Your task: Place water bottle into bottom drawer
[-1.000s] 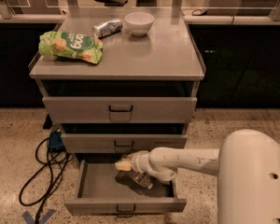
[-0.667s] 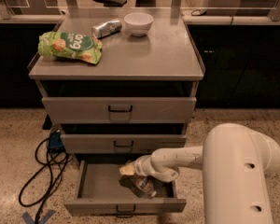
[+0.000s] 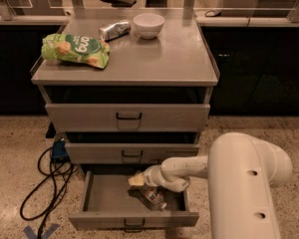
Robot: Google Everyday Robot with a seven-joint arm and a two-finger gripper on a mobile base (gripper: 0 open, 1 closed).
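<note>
The bottom drawer [image 3: 104, 195] of the grey cabinet is pulled open. The water bottle [image 3: 153, 197], clear with a label band, lies on its side inside the drawer at the right of the middle. My gripper [image 3: 136, 179] reaches in from the right and hangs over the drawer just up and left of the bottle. My white wrist [image 3: 164, 177] covers the bottle's upper end. I cannot tell whether the gripper touches the bottle.
The middle drawer [image 3: 132, 153] and top drawer [image 3: 128, 116] sit above. A green snack bag [image 3: 75, 50], a silver can [image 3: 114, 30] and a white bowl [image 3: 148, 24] are on the cabinet top. Black cables [image 3: 47, 183] lie on the floor at the left. My large arm link [image 3: 244, 183] stands at the right.
My gripper has dropped slightly lower into the drawer, and the bottle lies a little nearer the drawer's front. My large arm link has shifted left.
</note>
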